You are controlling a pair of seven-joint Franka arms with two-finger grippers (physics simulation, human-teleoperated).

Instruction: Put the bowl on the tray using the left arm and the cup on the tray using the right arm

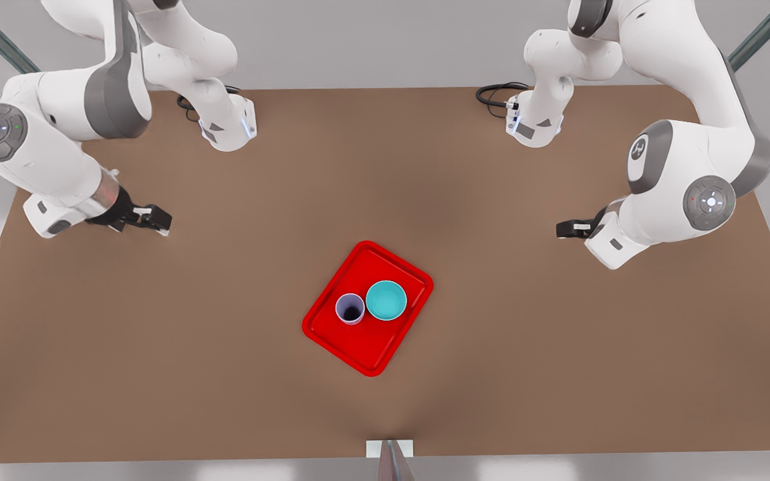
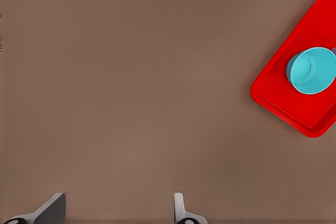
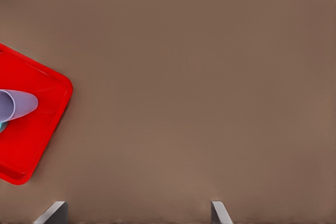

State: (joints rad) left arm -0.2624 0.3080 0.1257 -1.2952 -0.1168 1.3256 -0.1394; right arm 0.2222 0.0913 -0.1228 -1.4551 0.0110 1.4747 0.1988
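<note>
A: Start nearest the camera. What sits on the bench (image 1: 158,374)?

B: The tray (image 1: 358,351), lying at an angle near the middle. The cup (image 1: 350,308) and the bowl (image 1: 386,300) both stand upright inside its rim, just beside each other, perhaps touching. I judge both placements done.

A: So what could still go wrong?

B: Mostly the crowding. The cup is narrow and stands close against the bowl, so any nudge to the tray or bowl could tip it. It also stands toward one long rim, with little red showing on that side.

A: And the arms, farther back?

B: Both are well apart from the tray. The left tool (image 1: 573,228) is on the front view's right, the side where the bowl stands; its fingers (image 2: 181,211) are spread with nothing between them. The right tool (image 1: 151,219) is on the front view's left, nearer the cup; its fingers (image 3: 220,212) are likewise apart and empty.

A: Any risk from them?

B: Only if one swept low across the bench toward the tray. A push on the rim would slide the tray and could topple the cup. As they hang now, neither touches anything.
</note>
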